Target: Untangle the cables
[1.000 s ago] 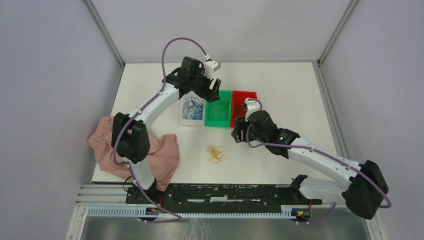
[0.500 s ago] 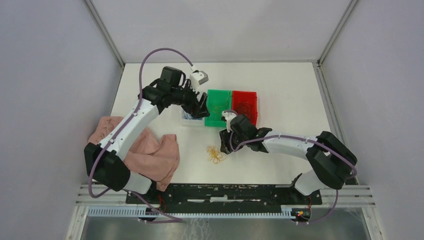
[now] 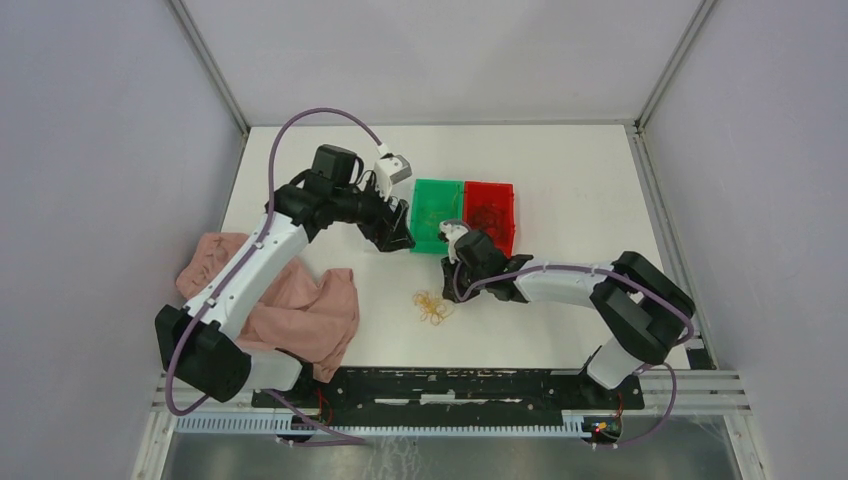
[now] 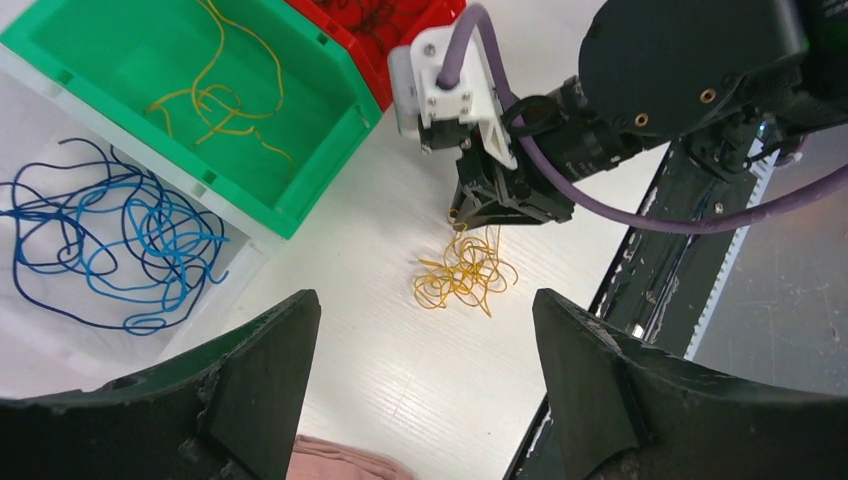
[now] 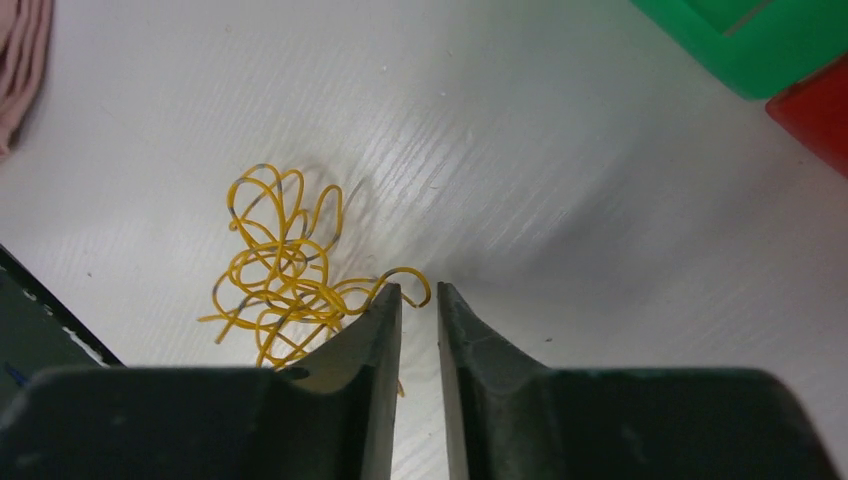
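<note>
A small tangle of yellow cables (image 3: 433, 308) (image 4: 465, 275) (image 5: 280, 280) lies loose on the white table, in front of the bins. My right gripper (image 3: 446, 292) (image 4: 460, 218) (image 5: 418, 290) is down at the tangle's right edge. Its jaws stand a narrow gap apart, and the hooked end of one yellow cable curls between the tips, not visibly pinched. My left gripper (image 3: 395, 235) (image 4: 422, 296) hangs wide open and holds nothing, above the clear bin's front edge. Blue cables (image 4: 100, 240) lie in the clear bin, and yellow cables (image 4: 215, 95) lie in the green bin (image 3: 435, 215).
A red bin (image 3: 490, 212) (image 4: 370, 20) with dark wires stands right of the green bin (image 4: 300, 200) (image 5: 760, 50). A crumpled pink cloth (image 3: 300, 310) (image 5: 25, 60) lies at the table's left front. The black rail (image 3: 440, 385) runs along the near edge.
My right gripper came down from beside the bins to the yellow tangle and its jaws narrowed. My left arm drew back left and toward me, from over the green bin to the clear one.
</note>
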Controlling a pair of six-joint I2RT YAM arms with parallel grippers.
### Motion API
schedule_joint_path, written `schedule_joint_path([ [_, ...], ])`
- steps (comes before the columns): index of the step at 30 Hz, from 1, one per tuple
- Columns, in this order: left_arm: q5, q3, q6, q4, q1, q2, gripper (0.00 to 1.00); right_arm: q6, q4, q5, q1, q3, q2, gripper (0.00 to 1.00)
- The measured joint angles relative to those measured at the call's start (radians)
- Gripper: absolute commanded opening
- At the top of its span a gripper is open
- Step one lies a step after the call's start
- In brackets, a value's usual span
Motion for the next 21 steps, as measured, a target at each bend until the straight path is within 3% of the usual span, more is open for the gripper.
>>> schedule_joint_path([
  [5,0.008,-0.035,0.028,-0.014,0.0,-0.002,0.85,0.021,-0.006,0.0,0.0,0.011,-0.039,0.0],
  [14,0.031,-0.08,0.061,-0.012,0.0,-0.035,0.85,0.022,-0.102,-0.039,0.0,0.097,-0.352,0.0],
  [21,0.105,-0.115,0.076,-0.006,-0.004,-0.038,0.82,0.026,-0.159,-0.121,0.0,0.146,-0.39,0.0],
])
